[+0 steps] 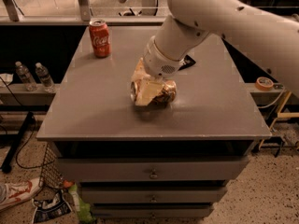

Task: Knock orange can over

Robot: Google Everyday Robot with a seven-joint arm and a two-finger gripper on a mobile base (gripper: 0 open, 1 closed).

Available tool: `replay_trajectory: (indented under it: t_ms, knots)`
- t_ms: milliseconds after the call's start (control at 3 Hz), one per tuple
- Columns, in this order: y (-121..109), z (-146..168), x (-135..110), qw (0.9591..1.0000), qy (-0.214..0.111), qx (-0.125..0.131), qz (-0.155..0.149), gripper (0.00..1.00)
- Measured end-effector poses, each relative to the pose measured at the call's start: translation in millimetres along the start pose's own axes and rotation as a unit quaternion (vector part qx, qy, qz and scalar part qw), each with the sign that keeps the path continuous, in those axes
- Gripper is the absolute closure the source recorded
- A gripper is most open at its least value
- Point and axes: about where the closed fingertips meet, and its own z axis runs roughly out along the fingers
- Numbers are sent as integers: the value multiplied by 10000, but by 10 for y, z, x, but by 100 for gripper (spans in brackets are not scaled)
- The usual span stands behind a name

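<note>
Here: gripper (148,91) low over middle of bench (93,115), jaws overlapping orange can (166,93); can on its side. Red can (99,38) upright, far-left corner.

Claw (148,88) near worktop (93,111) centre, overlapping orange can (164,92). Claw covers part of can, so contact unclear. Can's pose: lying on its side. Can's markings too blurred to read. Arm (233,17) cut off by frame edge at 3 o'clock. Dark flat item (188,62) at claw's 1 o'clock half hidden behind arm, identity unclear. Shoe (14,193) at 8 o'clock corner cropped by edge. Bottles (44,76) at 9 o'clock: labels too small to read.
</note>
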Motion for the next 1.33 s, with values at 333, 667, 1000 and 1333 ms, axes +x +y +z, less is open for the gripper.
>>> replay_trajectory:
  t_ms: [333, 667, 1000, 1333]
  knots:
    - [60, 102, -29, 9994, -58, -295, -147, 100]
    - [120, 186, -65, 9982, -128, -534, -256, 100]
    - [122, 193, -71, 9982, -124, -532, -258, 81]
    - [127, 203, -77, 9981, -125, -543, -266, 60]
